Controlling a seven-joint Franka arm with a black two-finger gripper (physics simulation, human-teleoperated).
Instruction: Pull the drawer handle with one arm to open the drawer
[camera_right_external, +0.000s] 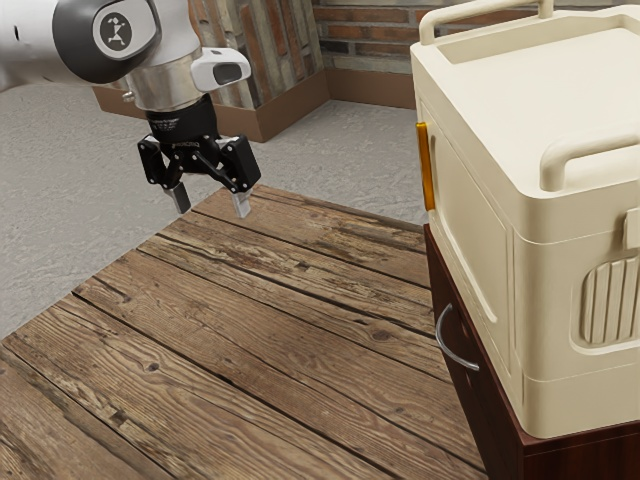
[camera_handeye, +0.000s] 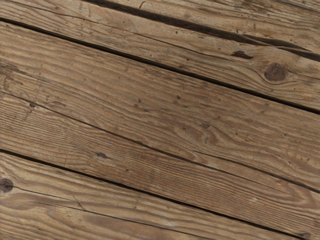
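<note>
Well, from where I'm standing, the arm comes in at the exterior view's upper left, with its gripper (camera_right_external: 212, 208) pointing downward near the edge of the tabletop (camera_right_external: 290, 320). The gripper is open, its two pale-tipped fingers spread well apart.

The silver handle (camera_right_external: 441, 343) sits over at the exterior view's right, a curved bar on the dark reddish front of the wooden cabinet (camera_right_external: 570, 458). Gripper and handle are well apart, with a good stretch of planks between them. I can't make out from here whether the drawer is fully closed.

On top of that cabinet stands a bulky cream case (camera_right_external: 480, 220), with rounded carrying bars on its lid and an amber strip (camera_right_external: 427, 165) up its side. Behind it all there's a brick wall (camera_right_external: 370, 45) and grey floor (camera_right_external: 60, 220).

The wrist view looks onto weathered boards, with dark seams slanting across them and a brown knot (camera_handeye: 275, 71).
</note>
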